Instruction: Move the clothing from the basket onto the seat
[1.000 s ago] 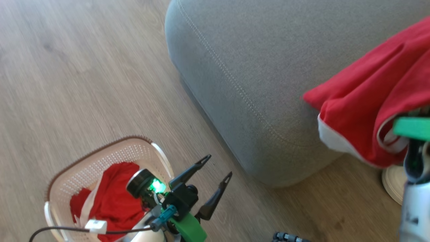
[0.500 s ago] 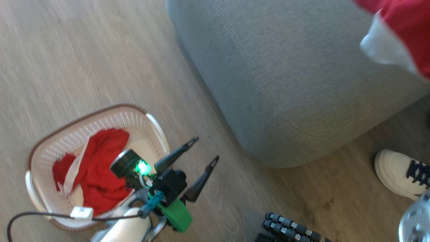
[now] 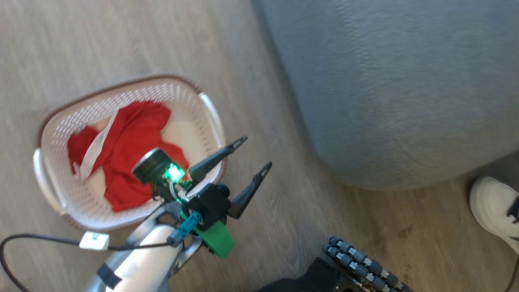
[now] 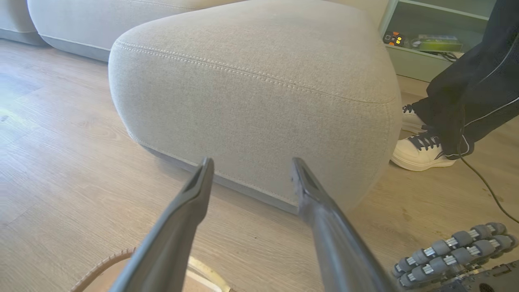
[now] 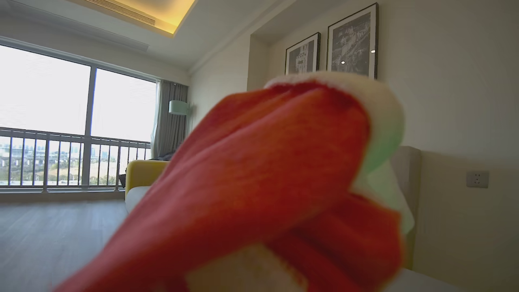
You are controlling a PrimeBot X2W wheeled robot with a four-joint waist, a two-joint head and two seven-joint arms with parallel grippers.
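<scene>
Two grippers: left gripper [image 3: 255,152] spread wide beside the basket [image 3: 65,125], clothing [image 3: 129,150] inside, facing the seat [image 3: 397,81]; right gripper clamped shut on a red garment [image 5: 259,182].

garments [image 3: 129,150] 2 | basket [image 3: 121,87] 1 | seat [image 3: 397,89] 1 | shoes [image 4: 421,154] 2

The clothing [image 3: 129,138] is bright red with a white trim band. The basket [image 3: 184,97] is cream and perforated, with a brown rim. The seat [image 4: 251,105] is grey with pale double stitching. The floor [image 3: 81,40] is pale wood-grain, and a person's shoe [image 4: 421,152] is white with dark laces.
</scene>
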